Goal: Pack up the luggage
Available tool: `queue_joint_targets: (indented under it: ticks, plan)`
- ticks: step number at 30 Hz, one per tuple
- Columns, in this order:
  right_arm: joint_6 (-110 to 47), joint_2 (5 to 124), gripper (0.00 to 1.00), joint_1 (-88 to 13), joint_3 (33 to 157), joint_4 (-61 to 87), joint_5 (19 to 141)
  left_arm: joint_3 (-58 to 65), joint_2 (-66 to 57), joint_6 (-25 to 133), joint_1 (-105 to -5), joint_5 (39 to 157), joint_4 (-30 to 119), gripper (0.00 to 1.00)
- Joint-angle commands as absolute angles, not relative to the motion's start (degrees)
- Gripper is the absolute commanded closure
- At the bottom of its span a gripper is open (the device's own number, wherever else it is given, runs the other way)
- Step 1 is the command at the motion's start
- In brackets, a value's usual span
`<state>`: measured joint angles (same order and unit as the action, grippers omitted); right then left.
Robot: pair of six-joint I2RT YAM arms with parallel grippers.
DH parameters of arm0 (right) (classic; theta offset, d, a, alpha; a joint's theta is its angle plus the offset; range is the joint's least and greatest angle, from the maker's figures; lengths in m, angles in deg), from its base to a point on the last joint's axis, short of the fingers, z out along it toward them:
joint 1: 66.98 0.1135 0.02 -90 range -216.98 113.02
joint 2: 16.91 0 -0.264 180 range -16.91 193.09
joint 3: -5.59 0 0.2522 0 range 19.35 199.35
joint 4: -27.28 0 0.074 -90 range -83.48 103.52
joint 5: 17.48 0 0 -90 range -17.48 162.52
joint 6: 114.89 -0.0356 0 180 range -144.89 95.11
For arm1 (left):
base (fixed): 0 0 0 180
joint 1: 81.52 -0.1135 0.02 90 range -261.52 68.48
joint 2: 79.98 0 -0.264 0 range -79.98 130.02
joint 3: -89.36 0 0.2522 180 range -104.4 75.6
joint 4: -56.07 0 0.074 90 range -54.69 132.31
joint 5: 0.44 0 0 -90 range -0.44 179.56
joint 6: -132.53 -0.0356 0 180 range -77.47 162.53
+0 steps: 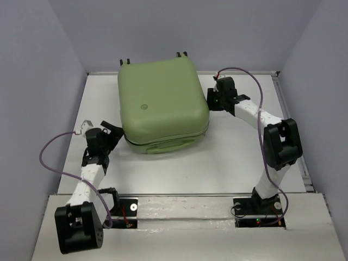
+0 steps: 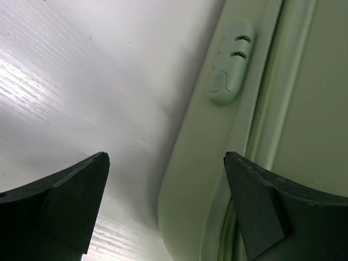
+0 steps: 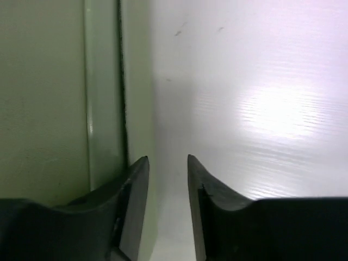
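The luggage [image 1: 163, 103], a pale green hard-shell suitcase, lies flat and closed on the white table [image 1: 179, 174], its round logo [image 1: 144, 106] facing up. My left gripper [image 1: 115, 130] is open at its near left corner. In the left wrist view the left gripper [image 2: 166, 157] straddles the rounded shell edge [image 2: 304, 81] without gripping it. My right gripper [image 1: 211, 100] is at the case's right side. In the right wrist view the right gripper [image 3: 167, 157] is narrowly open and empty, its left finger against the shell [image 3: 43, 98].
The small caster wheels [image 1: 181, 54] stick out at the case's far edge, close to the back wall. A moulded handle [image 1: 174, 145] lies on the near side. A small green lock [image 2: 231, 62] sits on the shell's side. Grey walls enclose the table.
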<state>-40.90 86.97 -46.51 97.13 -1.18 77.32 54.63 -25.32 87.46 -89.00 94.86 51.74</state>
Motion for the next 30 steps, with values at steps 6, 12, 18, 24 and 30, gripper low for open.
queue_joint_targets:
  ticks: [6,12,18,24,30]
  plan:
    - [-42.47,76.63,0.35,-45.17,102.06,-4.31,69.81,47.5,-39.27,82.45,-82.66,99.77,40.4,0.01]
    - [-43.16,65.29,0.37,-45.71,95.22,-5.55,66.8,37.74,-45.96,77.43,-82.57,96.6,34.58,0.01]
    - [-47.65,44.11,0.73,-44.05,67.46,12.0,83.58,40.08,-48.77,73.03,-82.57,101.68,31.94,0.01]
    - [-46.78,31.43,0.71,-42.54,48.01,26.52,89.73,41.33,-47.11,70.57,-82.48,111.7,33.08,0.01]
    - [-45.11,39.68,0.53,-41.93,45.81,33.73,91.96,38.33,-46.58,66.79,-82.48,115.75,27.73,0.01]
